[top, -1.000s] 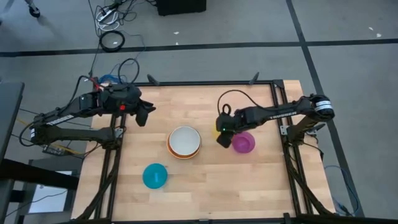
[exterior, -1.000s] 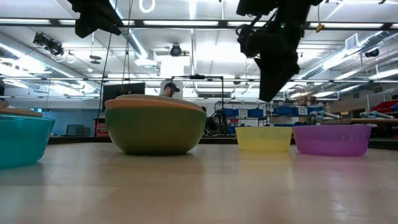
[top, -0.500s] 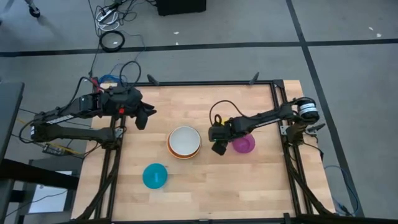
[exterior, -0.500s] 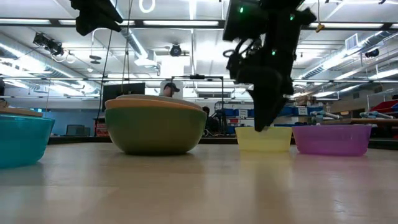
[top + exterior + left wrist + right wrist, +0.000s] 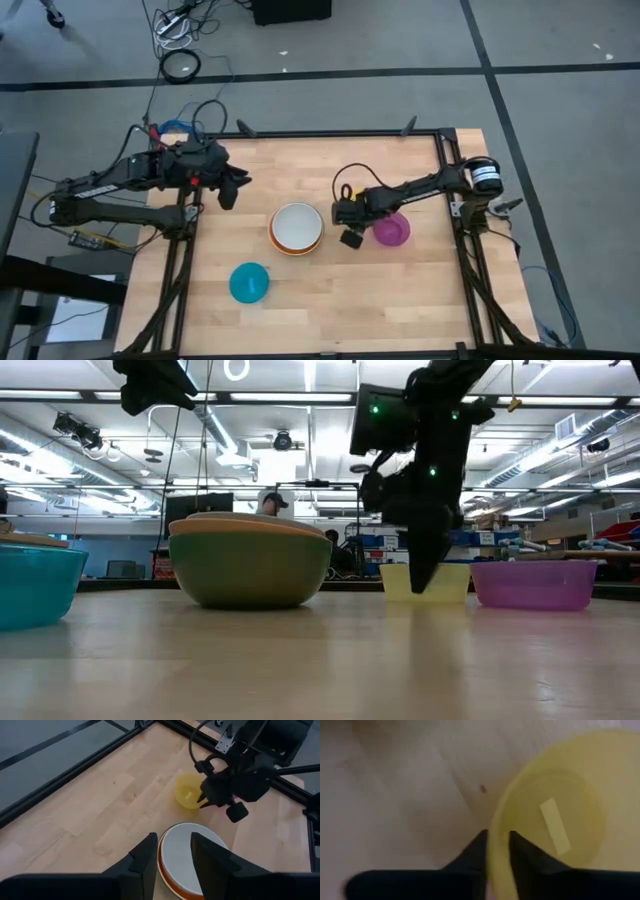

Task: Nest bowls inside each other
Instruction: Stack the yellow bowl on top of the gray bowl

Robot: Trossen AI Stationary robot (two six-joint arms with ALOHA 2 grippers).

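Note:
The yellow bowl (image 5: 189, 795) stands on its base on the wooden table, right of centre, with my right gripper (image 5: 495, 851) shut on its rim; in the high view the gripper (image 5: 350, 222) covers it. The purple bowl (image 5: 392, 230) stands just to its right. A white bowl (image 5: 296, 224) sits nested in an orange one inside the green bowl (image 5: 250, 570) at the table's middle. The blue bowl (image 5: 249, 282) stands alone near the front left. My left gripper (image 5: 232, 188) hangs open above the table's far left, holding nothing. My right gripper pinches the yellow bowl's rim (image 5: 496, 832) on the near side, one finger (image 5: 525, 852) inside the bowl and the other outside. The fingers come from above, pointing steeply down (image 5: 425, 565). The bowl stands upright, its base on the table.
A black frame rail (image 5: 340, 133) runs round the table's edges. The purple bowl stands close beside the yellow one; the nested stack is a short way to its left. Bare wood (image 5: 340, 290) lies along the near side, right of the blue bowl.
My right gripper has come down and a little toward the table's left, from above the yellow and purple bowls onto the yellow bowl's rim. All the bowls stand where they stood.

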